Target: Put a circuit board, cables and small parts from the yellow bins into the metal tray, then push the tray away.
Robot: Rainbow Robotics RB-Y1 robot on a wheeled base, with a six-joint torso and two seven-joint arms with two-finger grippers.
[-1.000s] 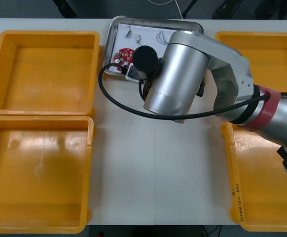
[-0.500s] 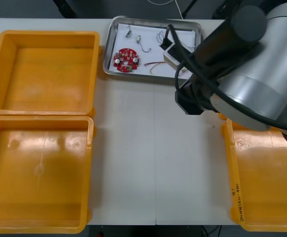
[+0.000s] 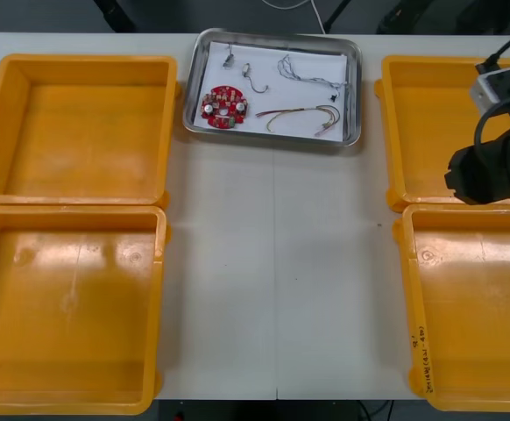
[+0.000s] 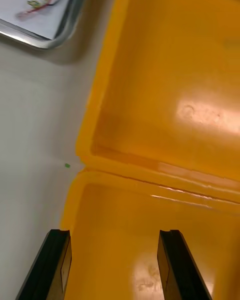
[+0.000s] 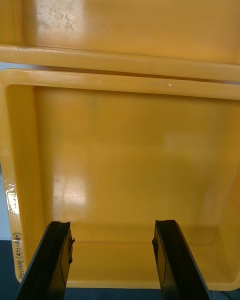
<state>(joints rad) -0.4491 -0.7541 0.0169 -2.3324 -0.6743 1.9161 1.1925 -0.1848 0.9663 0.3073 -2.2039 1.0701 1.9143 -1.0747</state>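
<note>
Left bins point(image 3: 1, 132): both bare inside. Left gripper point(image 5: 111, 226) hangs over one bin floor, the next bin's rim beyond the fingers. Its jaws stand wide apart with nothing between them. It looks parked, likely because there is nothing to fetch on that side.

Middle: tray point(image 3: 353, 88) sits at the table's far edge between the two far bins, white inside. It holds the board point(image 3: 223, 105) at its left, small parts point(image 3: 229, 60) just beyond the board, a thin cable point(image 3: 303, 68) and the red and yellow cable point(image 3: 299, 114) at its right. So it is loaded, and probably already pushed away.

Right: right gripper point(image 4: 114, 234) hovers over the seam between the two right bins point(image 3: 395, 132), well apart from the tray. Its fingers are spread wide and grip nothing. Judged clear of the tray, task about finished.
</note>
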